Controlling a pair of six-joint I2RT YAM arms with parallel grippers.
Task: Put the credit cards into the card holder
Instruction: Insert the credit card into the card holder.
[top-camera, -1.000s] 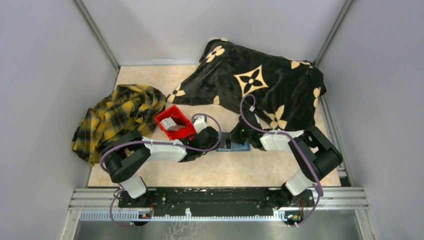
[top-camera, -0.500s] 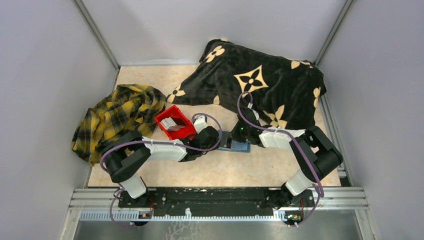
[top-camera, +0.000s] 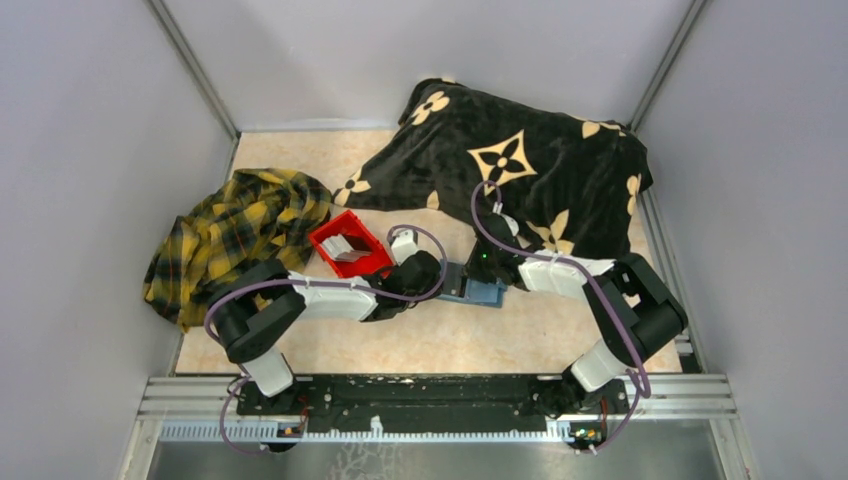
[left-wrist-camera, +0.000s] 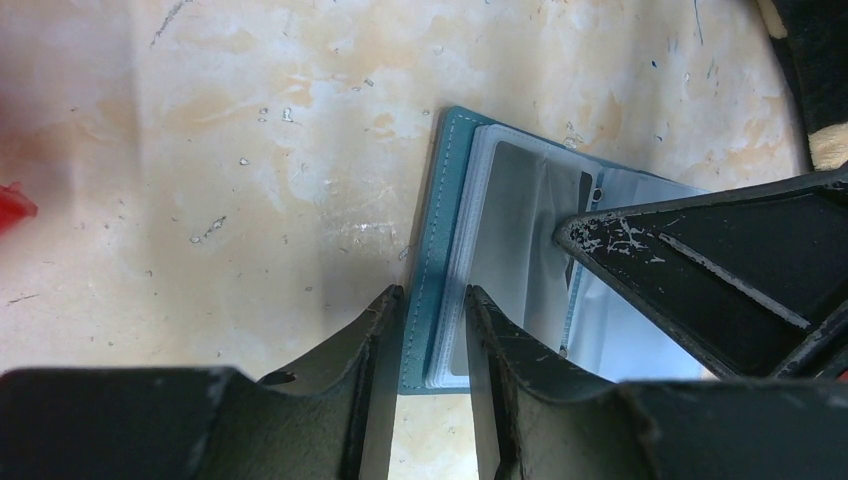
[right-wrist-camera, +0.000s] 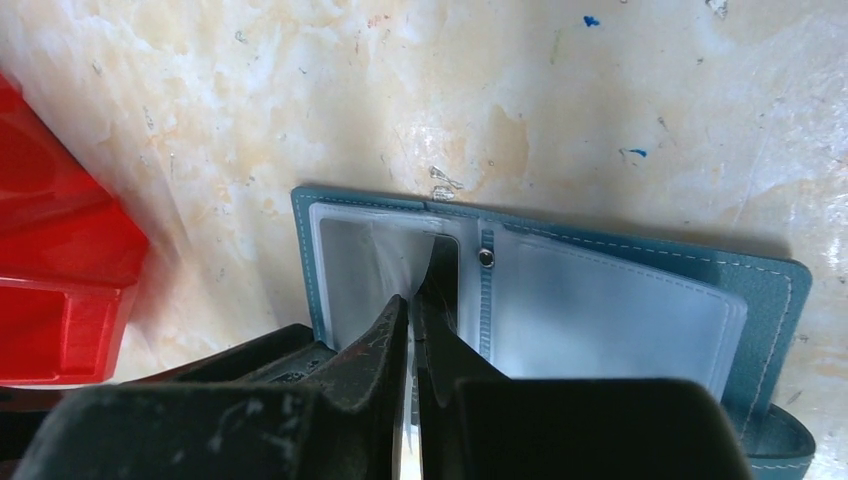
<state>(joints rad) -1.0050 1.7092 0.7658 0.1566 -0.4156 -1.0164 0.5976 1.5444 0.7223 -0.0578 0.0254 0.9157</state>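
The teal card holder (top-camera: 480, 292) lies open on the table between both grippers, its clear sleeves facing up (right-wrist-camera: 600, 300). My left gripper (left-wrist-camera: 428, 295) is open and straddles the holder's left edge (left-wrist-camera: 440, 250), one finger on the table and the other on the sleeves. My right gripper (right-wrist-camera: 412, 297) has its jaws nearly together over the left sleeve, with a thin pale strip in the slit. A silvery credit card (left-wrist-camera: 515, 230) sits mostly inside that sleeve at the right gripper's tip. More credit cards (top-camera: 348, 247) stand in the red bin (top-camera: 325, 240).
The red bin sits just left of the holder (right-wrist-camera: 60, 300). A yellow plaid cloth (top-camera: 235, 235) lies at the far left. A black cloth with tan flowers (top-camera: 520, 170) covers the back right. Walls close in the table on three sides.
The right gripper has edged slightly left and back over the holder, and the holder has turned a little with it. The left arm has barely moved.
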